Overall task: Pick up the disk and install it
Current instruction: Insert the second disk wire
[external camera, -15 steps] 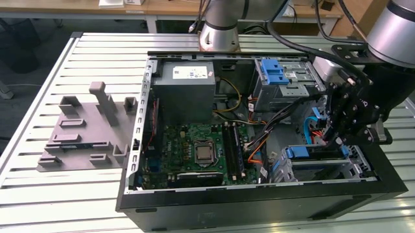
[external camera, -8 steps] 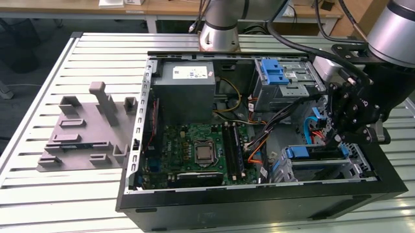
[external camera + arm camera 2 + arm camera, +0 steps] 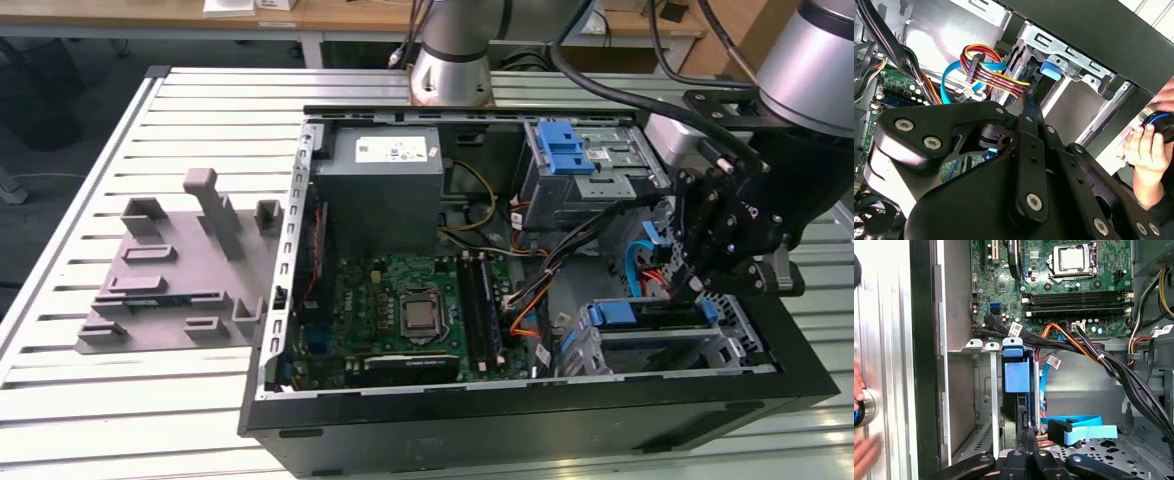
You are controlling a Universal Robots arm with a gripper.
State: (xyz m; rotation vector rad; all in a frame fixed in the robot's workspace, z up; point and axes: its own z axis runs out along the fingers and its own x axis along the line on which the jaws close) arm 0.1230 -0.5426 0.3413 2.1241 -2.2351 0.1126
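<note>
1. Gripper [image 3: 1028,456] fingers pinched together on the rear edge of the disk [image 3: 1021,412].
2. Disk sits upright in the lower drive cage [image 3: 985,390] of the PC case [image 3: 534,420] — blue rail showing.
3. Person's hand [image 3: 1146,155] rests just outside the case.

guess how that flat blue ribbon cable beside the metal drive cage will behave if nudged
The flat blue ribbon cable is probably floppy: it bends in a loose loop over the perforated metal floor. Thin as it is, it likely weighs little and would flex aside, not resist.
</note>
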